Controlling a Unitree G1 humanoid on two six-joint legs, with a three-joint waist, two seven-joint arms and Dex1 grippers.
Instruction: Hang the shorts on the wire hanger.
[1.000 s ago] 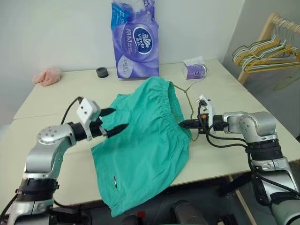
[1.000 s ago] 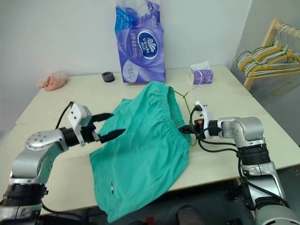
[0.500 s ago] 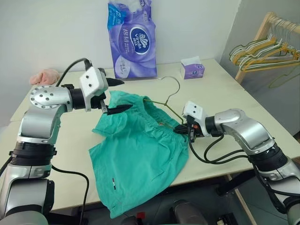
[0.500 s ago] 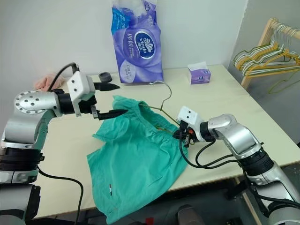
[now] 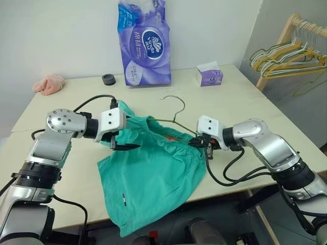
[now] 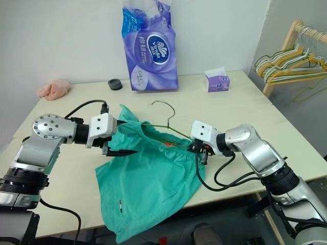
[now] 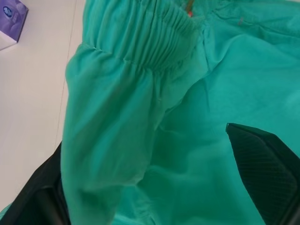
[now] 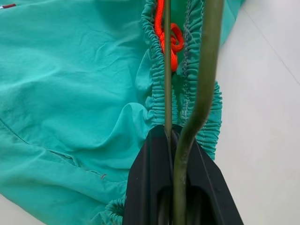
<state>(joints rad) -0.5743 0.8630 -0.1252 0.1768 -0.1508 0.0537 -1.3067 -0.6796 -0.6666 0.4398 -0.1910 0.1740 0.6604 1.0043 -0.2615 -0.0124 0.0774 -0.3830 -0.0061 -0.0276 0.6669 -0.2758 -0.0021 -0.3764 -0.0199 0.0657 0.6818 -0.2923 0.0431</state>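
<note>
Even, bright indoor light falls from above, with no harsh glare on the pale beige matte table [image 5: 245,102]. Shadows are soft: a faint one lies under the teal-green thin fabric shorts [image 5: 153,173] at the near table edge, and a dim grey one sits behind the tall purple plastic tissue pack [image 5: 145,43] on the white far wall. The silver metal arm shells carry small mild highlights. The head views are sharp across the scene. In the left wrist view the close black fingers [image 7: 267,168] look soft. In the right wrist view the thin dark olive-green wire hanger [image 8: 208,70] blurs near the lens, while the gathered waistband stays crisp.
</note>
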